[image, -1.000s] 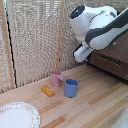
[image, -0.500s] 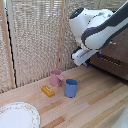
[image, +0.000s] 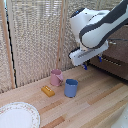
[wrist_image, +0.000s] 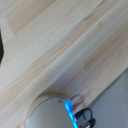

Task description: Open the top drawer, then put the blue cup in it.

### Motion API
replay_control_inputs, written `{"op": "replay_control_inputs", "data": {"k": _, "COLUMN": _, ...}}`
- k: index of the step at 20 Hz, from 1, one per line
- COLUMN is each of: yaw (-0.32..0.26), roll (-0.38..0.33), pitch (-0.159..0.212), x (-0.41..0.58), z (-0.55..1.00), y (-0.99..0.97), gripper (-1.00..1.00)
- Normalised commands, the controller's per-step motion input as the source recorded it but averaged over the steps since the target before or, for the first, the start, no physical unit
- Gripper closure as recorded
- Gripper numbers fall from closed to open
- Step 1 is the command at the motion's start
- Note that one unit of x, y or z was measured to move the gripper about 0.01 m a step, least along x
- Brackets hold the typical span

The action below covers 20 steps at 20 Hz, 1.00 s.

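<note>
While the arm has dropped a little and turned over the last second, its jaws hang in the air above the wooden surface (image: 95,102) with nothing between them. The jaws stand wide open, though the gripper (image: 86,63) shows only as a pale block with small blue tips, and the wrist view gives blurred planks and a pale rounded shape.

Nothing on the surface has moved. The blue cup (image: 71,88) stands upright near the middle of the surface, toward its back edge by the reed blind (image: 35,35). The pink mug (image: 56,77) stands just beside the cup, nearer the blind, and a small orange block (image: 48,91) lies near both on the exterior view's left. A patterned plate (image: 17,116) sits at the surface's front corner on that same side.

The top drawer (image: 117,44), at the exterior view's right edge, is largely hidden behind the arm; whether it is open cannot be told. Judged from this, the cup is untouched and not in the drawer, so the placing step remains.
</note>
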Motion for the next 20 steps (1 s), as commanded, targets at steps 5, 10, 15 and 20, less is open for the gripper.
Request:
{"op": "replay_control_inputs", "data": {"k": 5, "yaw": -0.187, "roll": 0.085, "pitch": 0.000, "x": 0.175, "z": -0.26, "y": 0.55, "gripper": -1.00}}
{"op": "replay_control_inputs", "data": {"k": 10, "yaw": -0.141, "roll": 0.075, "pitch": 0.000, "x": 0.375, "z": -0.34, "y": 0.36, "gripper": -1.00}}
{"op": "replay_control_inputs", "data": {"k": 15, "yaw": -0.125, "roll": 0.070, "pitch": 0.000, "x": 0.425, "z": -0.38, "y": 0.21, "gripper": -1.00}}
{"op": "replay_control_inputs", "data": {"k": 20, "yaw": -0.088, "roll": 0.062, "pitch": -0.008, "x": 0.374, "z": -0.34, "y": 0.11, "gripper": -1.00}}
